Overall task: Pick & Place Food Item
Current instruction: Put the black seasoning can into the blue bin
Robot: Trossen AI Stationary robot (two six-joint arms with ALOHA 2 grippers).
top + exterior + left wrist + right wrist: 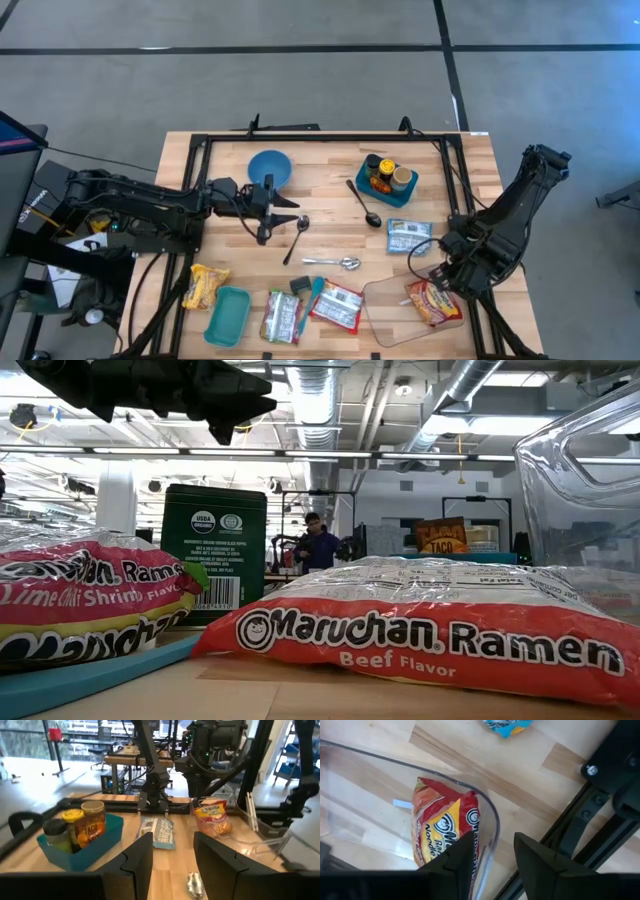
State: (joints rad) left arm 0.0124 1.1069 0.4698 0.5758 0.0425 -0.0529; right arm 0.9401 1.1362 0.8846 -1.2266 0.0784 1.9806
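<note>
Right gripper (448,272): over the near right part of the table, above the clear container. Fingers (451,862) parted with a gap between them, nothing held.
Left gripper (283,211): hovering mid-table, left of centre, just beside the blue bowl. Fingers (139,860) apart, empty.
Noodle packet (433,301): red and yellow, lying inside the clear container, free of both grippers. Right wrist view shows it below the open fingers, behind the container wall.
Clear container (385,312): near right area of the table, transparent, rounded corners.
Blue bowl (269,167): far side, centre-left, upright.
Blue bin (386,193): far side, right of centre, holds jars (401,178) with yellow and tan lids.
Black spoon (364,204): between the bowl and the bin, lying at a slant.
Second black spoon (296,236): just beside the left gripper's tips, toward the near edge.
Metal spoon (338,262): mid-table, lying flat.
Light blue packet (408,236): flat on the table between the bin and the container.
Yellow snack bag (203,285): near left.
Teal tray (228,315): near left, just beside the yellow bag.
Ramen packets (336,306): near edge, centre, flat. Low view shows a beef one (430,635) and a lime chili shrimp one (90,605).
Green tin (213,553): upright behind the ramen in the low view.
Person (318,545): far back in the room, well away from the table.
</note>
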